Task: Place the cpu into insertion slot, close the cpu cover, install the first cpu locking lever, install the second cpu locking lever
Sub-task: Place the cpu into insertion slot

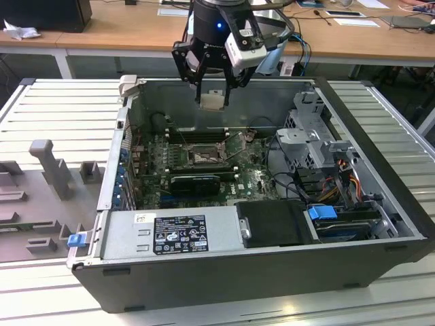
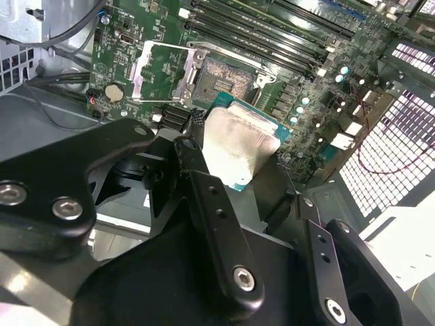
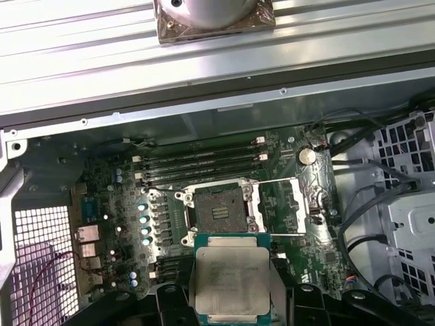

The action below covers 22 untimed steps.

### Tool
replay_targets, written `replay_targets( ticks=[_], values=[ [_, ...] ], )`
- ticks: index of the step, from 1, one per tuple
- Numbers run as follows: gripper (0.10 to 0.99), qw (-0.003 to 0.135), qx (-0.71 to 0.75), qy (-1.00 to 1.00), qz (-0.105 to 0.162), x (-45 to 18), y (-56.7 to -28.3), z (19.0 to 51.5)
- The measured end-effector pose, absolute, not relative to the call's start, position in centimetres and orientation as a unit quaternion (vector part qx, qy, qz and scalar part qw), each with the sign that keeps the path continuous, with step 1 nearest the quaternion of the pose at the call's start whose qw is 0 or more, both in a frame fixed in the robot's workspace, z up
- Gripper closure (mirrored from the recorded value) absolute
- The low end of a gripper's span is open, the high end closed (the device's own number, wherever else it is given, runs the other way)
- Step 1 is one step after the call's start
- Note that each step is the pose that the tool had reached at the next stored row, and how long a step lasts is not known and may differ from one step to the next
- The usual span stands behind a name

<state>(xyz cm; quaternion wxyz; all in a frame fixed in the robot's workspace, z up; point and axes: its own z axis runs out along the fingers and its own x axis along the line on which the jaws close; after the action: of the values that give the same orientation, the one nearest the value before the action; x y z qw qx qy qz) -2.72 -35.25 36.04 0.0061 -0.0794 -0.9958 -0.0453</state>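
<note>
- Slatted worktop (image 1: 61,102) carried the open case (image 1: 224,272).
- Claw (image 1: 213,92), upper centre in the exterior view, pinched the cpu (image 1: 213,101).
- Insertion slot (image 1: 202,157) lay bare below it, mid-frame.

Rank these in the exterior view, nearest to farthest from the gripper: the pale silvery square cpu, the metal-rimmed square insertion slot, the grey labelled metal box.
1. The pale silvery square cpu, held in the gripper.
2. The metal-rimmed square insertion slot, on the circuit board below.
3. The grey labelled metal box, along the case's near edge.
</note>
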Motion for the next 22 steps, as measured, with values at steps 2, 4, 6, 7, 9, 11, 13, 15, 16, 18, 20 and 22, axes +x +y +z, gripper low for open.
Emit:
replay_targets(
  ticks=[2,4,6,7,9,11,13,15,16,18,20,22],
  values=[
    [0.557,0.006,-0.079,-0.996,-0.045,-2.72,-35.26,35.98],
    [0.557,0.006,-0.081,-0.996,-0.045,-2.72,-35.26,35.95],
    [0.557,0.006,-0.084,-0.995,-0.045,-2.72,-35.26,35.95],
    [0.557,0.006,-0.087,-0.995,-0.045,-2.72,-35.26,35.94],
    [0.557,0.006,-0.090,-0.995,-0.045,-2.72,-35.26,35.94],
    [0.557,0.005,-0.093,-0.995,-0.045,-2.72,-35.26,35.93],
    [0.557,0.005,-0.096,-0.994,-0.045,-2.72,-35.25,35.93],
    [0.557,0.005,-0.099,-0.994,-0.045,-2.72,-35.26,35.93],
    [0.557,0.005,-0.100,-0.994,-0.045,-2.72,-35.25,35.93],
    [0.557,0.005,-0.105,-0.993,-0.046,-2.72,-35.25,35.92],
    [0.557,0.005,-0.110,-0.993,-0.046,-2.72,-35.25,35.92],
    [0.557,0.004,-0.119,-0.992,-0.046,-2.72,-35.25,35.92]
  ],
)
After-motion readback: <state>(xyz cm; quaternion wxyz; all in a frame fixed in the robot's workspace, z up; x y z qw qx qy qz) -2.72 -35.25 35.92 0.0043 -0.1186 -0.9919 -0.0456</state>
